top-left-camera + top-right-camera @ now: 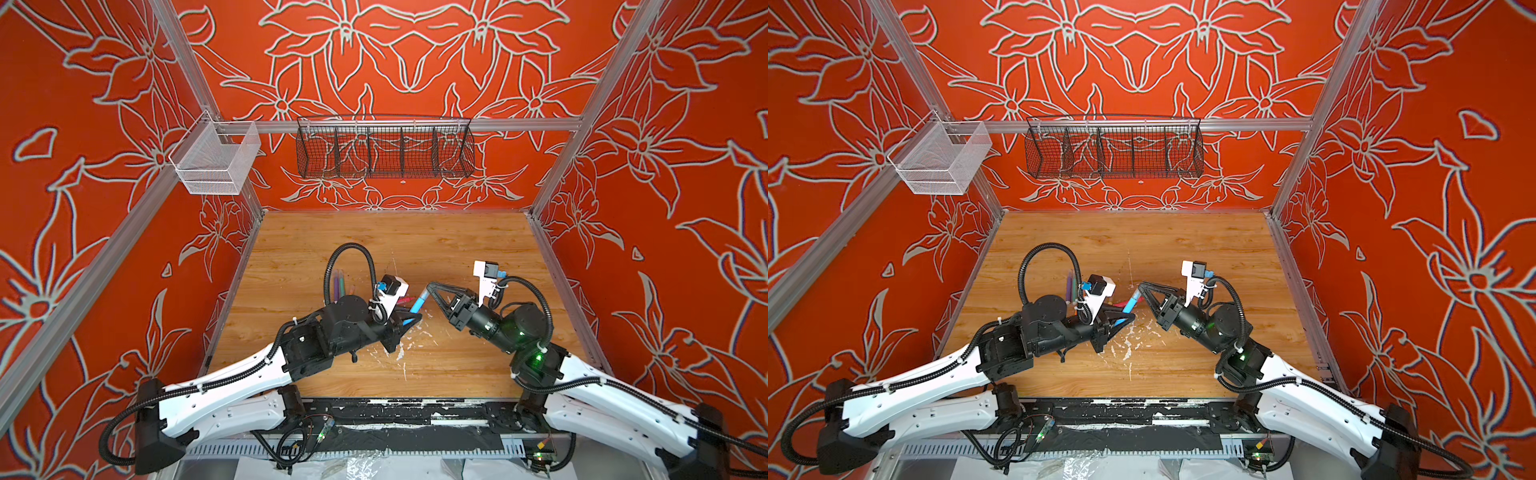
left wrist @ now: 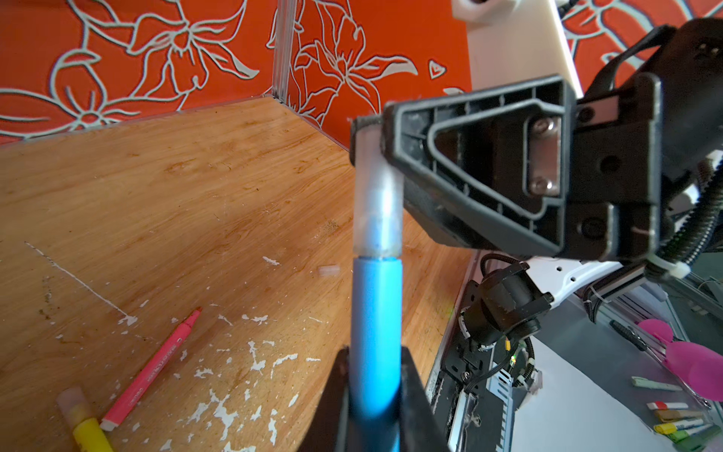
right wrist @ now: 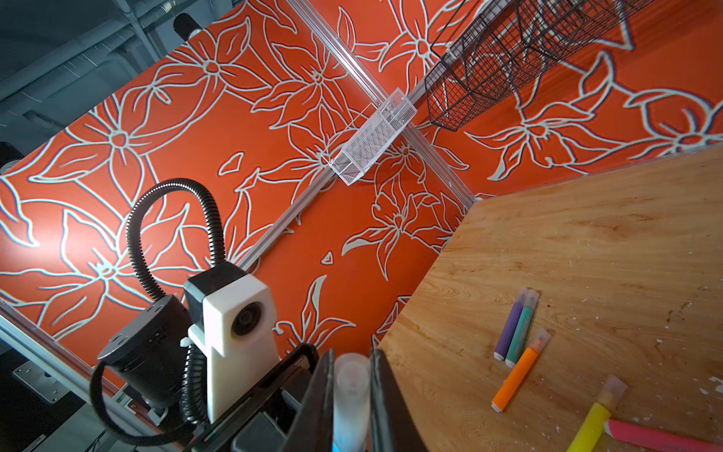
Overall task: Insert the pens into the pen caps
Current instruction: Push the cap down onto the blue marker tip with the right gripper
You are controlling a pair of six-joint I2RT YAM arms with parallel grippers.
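A: Where is the blue pen (image 1: 418,305)?

B: In the air over the middle of the tabletop (image 1: 465,249), slanting up out of the left gripper (image 1: 412,319). That gripper's jaws are clamped narrow on the lower barrel, as both top views show.

A: And the right gripper (image 1: 430,286)?

B: It meets the pen's upper end from the right. Its jaws are pinched on a cap (image 2: 378,195), a clear tube, gripping it at its far end.

A: Is the cap on the pen?

B: In the left wrist view the cap covers the tip and its rim meets the blue barrel. The right wrist view shows the cap between the jaws with blue just beyond it.

A: The other pens?

B: All are lying on the wood, left of the middle. The purple pen (image 3: 508,328) and green pen (image 3: 522,332) touch side by side. The orange pen (image 3: 514,375) is just beside them, nearer the front edge. Each has a clear cap over its tip. The yellow pen (image 3: 587,430) is capped as well, and the pink pen (image 3: 657,438) has its white end right by the yellow barrel.

A: Is the pink one capped?

B: No, its tip is bare in the left wrist view.

A: Any spare?

B: One loose cap (image 2: 328,271), faint on the wood, lies well apart from the pink pen.
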